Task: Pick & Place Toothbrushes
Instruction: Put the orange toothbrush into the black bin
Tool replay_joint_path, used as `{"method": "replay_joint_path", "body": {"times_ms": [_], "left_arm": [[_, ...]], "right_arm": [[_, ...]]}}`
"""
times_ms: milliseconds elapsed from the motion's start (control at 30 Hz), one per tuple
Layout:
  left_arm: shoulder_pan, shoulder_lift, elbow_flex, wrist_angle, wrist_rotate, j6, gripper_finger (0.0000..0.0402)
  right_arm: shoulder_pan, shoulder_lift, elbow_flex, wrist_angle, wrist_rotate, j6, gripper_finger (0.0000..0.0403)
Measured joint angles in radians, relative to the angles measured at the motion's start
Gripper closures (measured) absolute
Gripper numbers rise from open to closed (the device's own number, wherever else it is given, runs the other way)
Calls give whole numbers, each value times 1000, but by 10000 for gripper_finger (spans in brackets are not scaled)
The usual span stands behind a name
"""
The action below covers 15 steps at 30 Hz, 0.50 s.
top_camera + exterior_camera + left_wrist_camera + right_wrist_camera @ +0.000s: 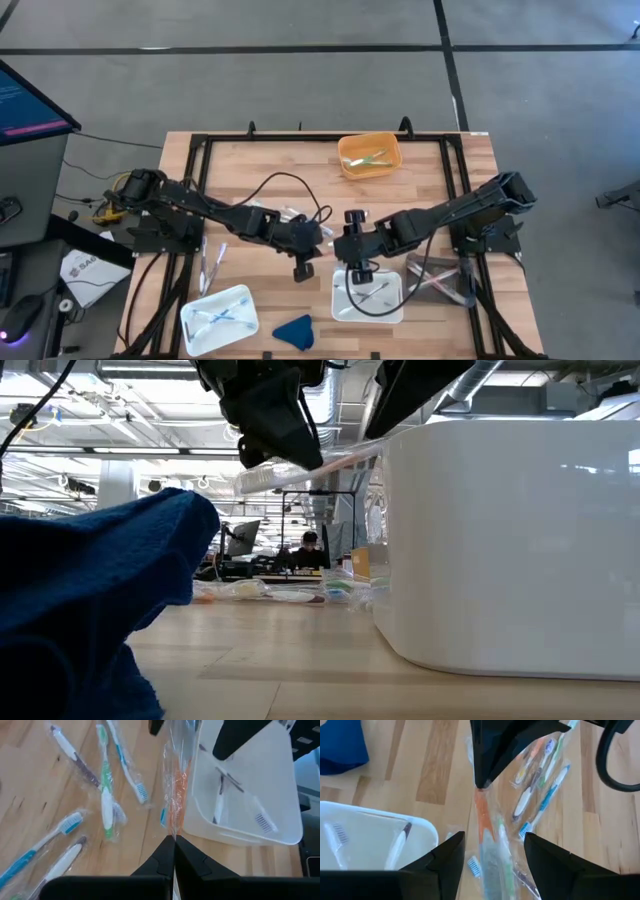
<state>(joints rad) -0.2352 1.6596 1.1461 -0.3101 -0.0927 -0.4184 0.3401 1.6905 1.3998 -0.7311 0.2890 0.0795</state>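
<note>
An orange toothbrush in a clear wrapper (pixel 173 795) hangs above the wooden table beside a white tray (pixel 392 312). That tray holds a few toothbrushes (pixel 220 802). My left gripper (pixel 174 840) is shut on the wrapper, over the table's middle (pixel 303 268). My right gripper (pixel 494 840) is open, one finger on either side of the wrapped orange toothbrush (pixel 482 820), apart from it. More wrapped toothbrushes (pixel 106 795) lie flat on the wood nearby. My left gripper pinches one end of the clear wrapper (pixel 173 832) between its two shut fingertips. The fingers slant down from the table's left. The wrapped toothbrush (pixel 300 465) runs on from the fingertips toward the tray's rim, lifted clear of the table.
A second white tray (pixel 218 318) with toothbrushes sits near the front left. A blue cloth lump (pixel 293 331) lies at the front edge. An orange bin (pixel 369 156) stands at the back. A black cable (pixel 290 190) loops over the table's middle. A black frame borders the table.
</note>
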Motion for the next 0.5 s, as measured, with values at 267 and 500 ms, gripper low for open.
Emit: {"method": "replay_joint_path", "body": {"times_ms": [267,500], "left_arm": [[-6,0,0,35,38,3,401],[-8,0,0,57,36,3,401]], "right_arm": [[0,0,0,-20,0,0,213],[1,0,0,-33,-1,0,233]]}}
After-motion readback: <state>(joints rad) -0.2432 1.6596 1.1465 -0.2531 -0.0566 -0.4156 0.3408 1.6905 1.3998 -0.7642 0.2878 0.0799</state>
